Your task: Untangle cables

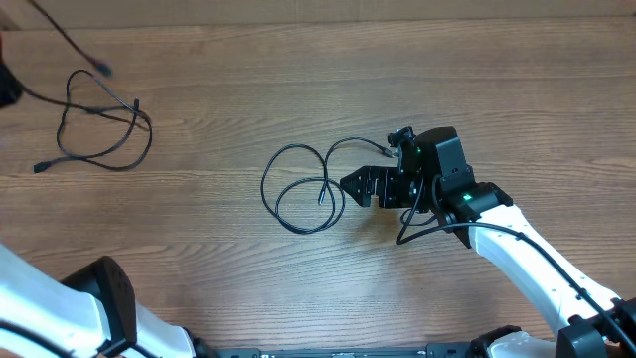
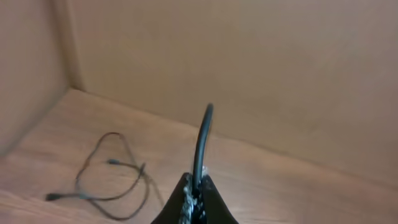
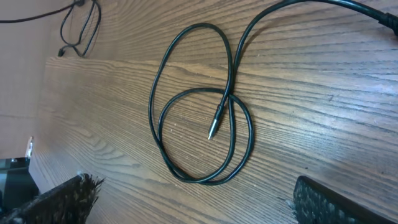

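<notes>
1. Nearest, the left arm (image 1: 40, 298) and the right arm (image 1: 537, 259), both white, come in from the near corners of the wooden desk (image 1: 497, 89).
2. The right gripper (image 1: 353, 187) reaches to mid-desk and points left. Its jaws are spread wide and clasp nothing.
3. Just left of those jaws lies the centre cable (image 3: 219, 118) — a thin black cord flat on the desk, curled into two overlapping loops. One small plug end rests inside the nearer loop, beside the spot where the cord crosses itself. The rest of the cord runs right, past the far side of the right gripper.
4. Well apart from it, at the far left of the desk, lies the left cable (image 1: 147, 127), in loose crossing loops with small plug ends sticking out. I cannot tell whether it is one cord or two.
5. The left gripper (image 2: 198, 190) shows in its own wrist view with its jaws pressed together, pinching the held cord (image 2: 202, 143) — a black cord that rises from between the tips, its upper end free in the air. The left cable lies on the desk beyond it, to the left.
6. Farthest, a plain tan wall (image 2: 249, 62) stands behind the desk.
</notes>
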`<move>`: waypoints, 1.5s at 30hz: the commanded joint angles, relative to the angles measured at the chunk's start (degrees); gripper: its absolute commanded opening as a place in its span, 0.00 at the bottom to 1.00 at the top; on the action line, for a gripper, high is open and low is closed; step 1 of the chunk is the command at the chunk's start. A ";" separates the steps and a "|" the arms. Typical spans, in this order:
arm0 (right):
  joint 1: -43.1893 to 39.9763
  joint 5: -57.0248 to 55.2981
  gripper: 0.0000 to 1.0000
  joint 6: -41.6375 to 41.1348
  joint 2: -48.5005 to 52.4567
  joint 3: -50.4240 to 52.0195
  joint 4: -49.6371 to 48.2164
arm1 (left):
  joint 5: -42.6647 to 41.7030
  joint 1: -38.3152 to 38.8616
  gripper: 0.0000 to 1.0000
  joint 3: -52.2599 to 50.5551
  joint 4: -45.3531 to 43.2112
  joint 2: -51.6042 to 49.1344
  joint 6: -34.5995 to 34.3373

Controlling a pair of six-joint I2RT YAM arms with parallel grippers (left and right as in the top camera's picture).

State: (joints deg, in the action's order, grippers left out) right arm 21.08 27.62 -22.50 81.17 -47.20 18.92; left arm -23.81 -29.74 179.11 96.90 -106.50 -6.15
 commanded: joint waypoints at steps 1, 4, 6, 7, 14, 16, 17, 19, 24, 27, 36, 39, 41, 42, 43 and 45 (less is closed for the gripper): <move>0.07 -0.63 1.00 -0.22 -0.02 -0.02 -0.33 | 2.62 -0.35 0.04 -1.36 -0.11 4.79 4.92; 0.07 -0.63 1.00 -0.22 -0.02 -0.02 -0.13 | 3.52 -0.33 0.04 -3.06 -0.11 6.67 4.92; 0.07 -0.63 1.00 -0.22 -0.02 -0.02 -0.11 | 3.67 -0.33 0.04 -3.89 -0.11 6.91 5.38; 0.07 -0.63 1.00 -0.22 -0.02 -0.02 -0.11 | 3.67 -0.33 0.04 -4.20 -0.11 6.84 6.12; 0.07 -0.63 1.00 -0.22 -0.02 -0.02 -0.35 | 0.28 -0.17 0.04 -8.07 -0.81 3.08 7.48; 0.07 -0.63 1.00 -0.24 -0.02 -0.02 -0.39 | -1.64 -0.11 0.04 -8.52 -1.75 0.98 7.45; 0.07 -0.63 1.00 -0.24 -0.02 -0.02 -0.37 | -2.01 0.26 0.04 -8.59 -2.27 -0.42 7.39; 0.07 -0.61 1.00 -0.24 -0.02 -0.02 -0.35 | -2.19 1.73 0.04 -8.66 -3.41 -3.15 7.30; 0.07 -0.61 1.00 -0.26 -0.02 -0.02 -0.13 | 0.87 9.88 0.04 -8.66 -7.78 -12.83 7.26; 0.07 -0.61 1.00 -0.24 -0.02 -0.02 0.96 | 3.45 14.49 0.04 -8.66 -11.58 -20.26 5.95; 0.07 -0.61 1.00 -0.24 -0.02 -0.02 3.13 | 9.92 17.66 0.04 -8.68 -14.86 -38.36 0.70; 0.07 -0.63 1.00 -0.20 -0.02 -0.02 4.11 | 10.86 16.96 0.04 -8.68 -15.37 -42.21 -1.84; 0.07 -0.63 1.00 -0.20 -0.02 -0.02 4.39 | 10.69 16.63 0.53 -8.68 -15.76 -43.93 -3.82; 0.07 -0.63 1.00 -0.20 -0.02 -0.02 4.42 | 10.69 16.59 0.87 -8.68 -15.76 -44.28 -4.39; 0.07 -0.63 1.00 -0.20 -0.02 -0.02 4.42 | 10.67 16.57 1.00 -8.72 -15.93 -44.74 -4.63; 0.07 -0.66 1.00 -0.22 -0.02 -0.02 4.39 | 10.64 16.55 1.00 -8.66 -15.98 -44.65 -4.57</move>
State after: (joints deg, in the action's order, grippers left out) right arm 21.08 27.59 -22.48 81.17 -47.20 23.42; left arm -14.24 -12.80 170.12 81.32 -151.26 -8.21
